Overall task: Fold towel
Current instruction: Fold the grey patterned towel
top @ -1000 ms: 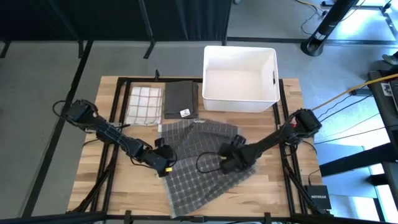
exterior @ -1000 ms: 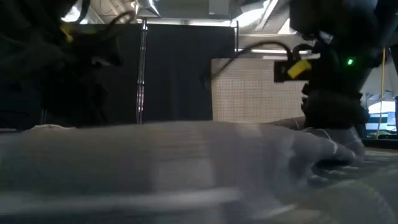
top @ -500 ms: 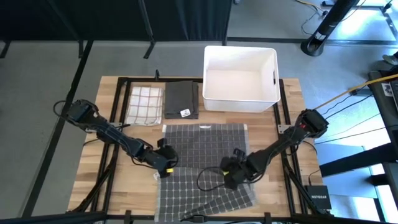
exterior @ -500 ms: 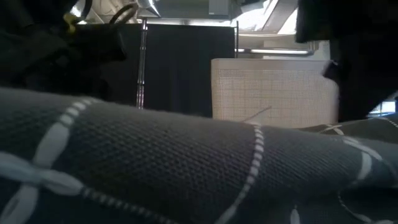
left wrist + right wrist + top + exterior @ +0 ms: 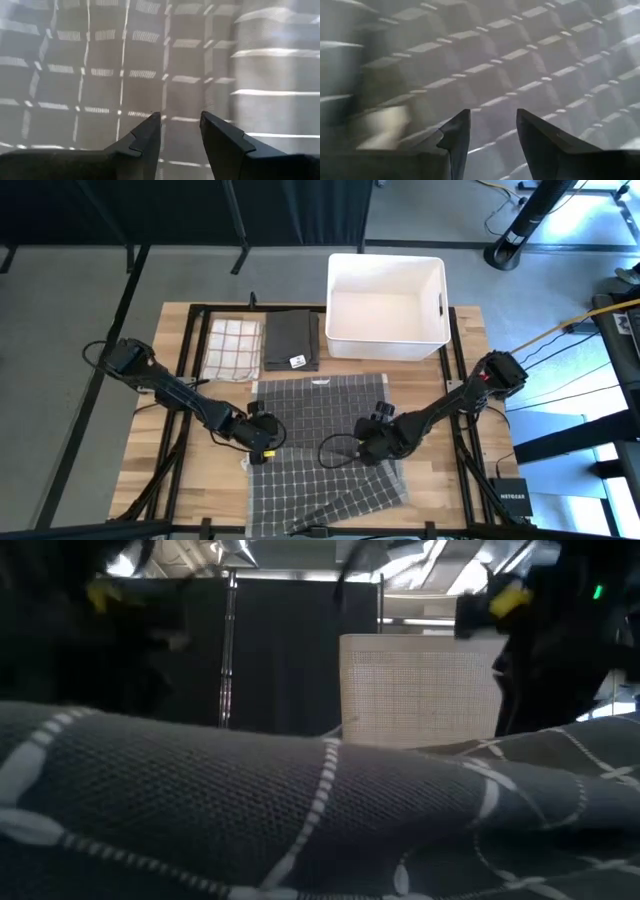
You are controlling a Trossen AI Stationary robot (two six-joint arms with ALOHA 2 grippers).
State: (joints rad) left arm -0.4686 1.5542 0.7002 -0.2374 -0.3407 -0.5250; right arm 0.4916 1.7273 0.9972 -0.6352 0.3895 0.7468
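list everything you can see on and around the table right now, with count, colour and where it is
grid towel: 1, dark grey with a white grid, spread from the table's middle to its near edge, one near corner turned over
checked towel: 1, white with thin dark checks, folded, far left of the table
dark towel: 1, dark grey, folded, with a small white tag, between the checked towel and the bin
bin: 1, white, nothing visible inside, far right of the table
table: 1, light wood with a black frame
left gripper: 1, dark, at the grid towel's left edge, fingers apart in its wrist view
right gripper: 1, dark, over the grid towel's right side, fingers apart in its wrist view
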